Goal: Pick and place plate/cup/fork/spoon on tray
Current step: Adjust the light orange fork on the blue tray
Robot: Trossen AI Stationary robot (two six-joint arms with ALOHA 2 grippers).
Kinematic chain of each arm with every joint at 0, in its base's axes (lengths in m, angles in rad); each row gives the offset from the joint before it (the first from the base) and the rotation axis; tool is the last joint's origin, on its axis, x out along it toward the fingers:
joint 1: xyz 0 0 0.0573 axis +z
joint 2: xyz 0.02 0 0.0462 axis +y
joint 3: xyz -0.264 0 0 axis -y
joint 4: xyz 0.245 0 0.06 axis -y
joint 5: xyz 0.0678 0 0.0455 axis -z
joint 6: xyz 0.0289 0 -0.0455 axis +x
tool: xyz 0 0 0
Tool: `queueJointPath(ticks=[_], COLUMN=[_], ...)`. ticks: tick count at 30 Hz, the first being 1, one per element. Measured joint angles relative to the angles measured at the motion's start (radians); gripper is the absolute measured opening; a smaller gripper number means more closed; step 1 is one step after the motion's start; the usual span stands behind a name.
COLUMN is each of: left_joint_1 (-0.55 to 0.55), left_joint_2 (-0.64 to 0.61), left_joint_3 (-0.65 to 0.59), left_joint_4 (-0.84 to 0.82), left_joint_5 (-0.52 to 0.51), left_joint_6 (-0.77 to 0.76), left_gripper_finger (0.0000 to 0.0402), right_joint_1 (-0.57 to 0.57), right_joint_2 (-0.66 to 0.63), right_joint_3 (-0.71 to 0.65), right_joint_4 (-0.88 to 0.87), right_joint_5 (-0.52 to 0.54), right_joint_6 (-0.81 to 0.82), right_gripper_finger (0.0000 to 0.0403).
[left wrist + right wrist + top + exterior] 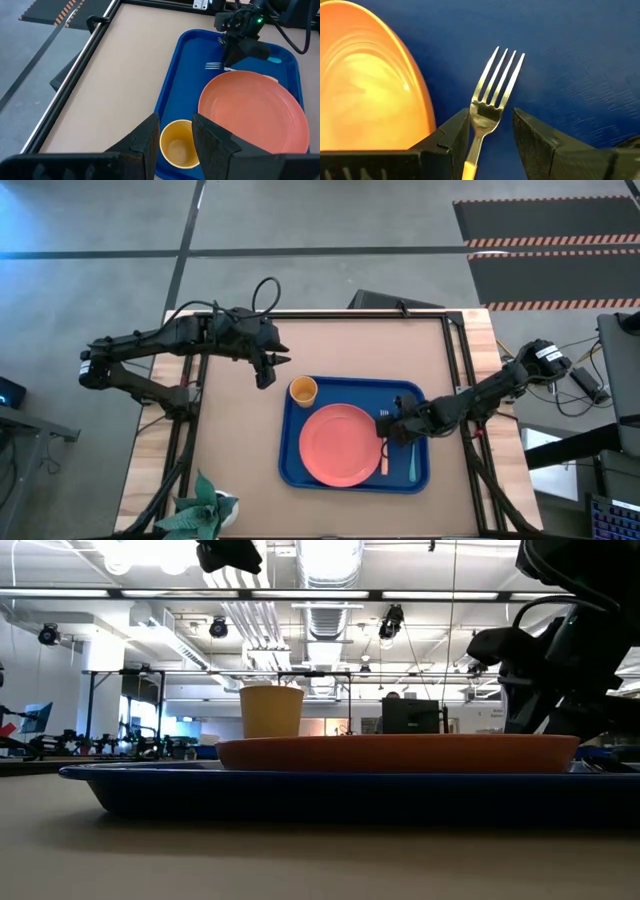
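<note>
The blue tray [288, 442] lies on the table's right half. On it are the coral-pink plate [340, 445], the orange-yellow cup [303, 391] upright at its far left corner, the peach-handled fork [384, 442] and the teal-handled spoon [411, 461], both right of the plate. My right gripper [491, 112] is low over the tray and open. Its fingers stand on either side of the fork's neck [485, 112], and the fork lies flat on the tray. My left gripper [270, 372] is open and empty, raised above the table just left of the cup [178, 145].
A black metal frame [452, 350] runs along the table's edges. A green plant-like object [205, 510] sits at the near left corner. Bare tabletop [235, 430] lies left of the tray. The room beyond shows in the low view.
</note>
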Motion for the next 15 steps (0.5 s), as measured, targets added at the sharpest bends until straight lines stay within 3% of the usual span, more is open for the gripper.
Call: queueJointPath(ticks=[10,15], left_joint_1=[0.0,0.0], left_joint_2=[0.0,0.0], left_joint_3=[0.0,0.0], left_joint_4=[0.0,0.0], left_joint_5=[0.0,-0.002], left_joint_6=[0.0,0.0], left_gripper_finger=[0.0099,0.0099], right_joint_1=[-0.052,-0.071], right_joint_2=[0.0,0.0], right_joint_3=[-0.021,-0.047], right_joint_4=[0.016,0.105], right_joint_5=[0.001,0.0], right_joint_6=[-0.039,-0.061], right_gripper_finger=[0.0139,0.0139])
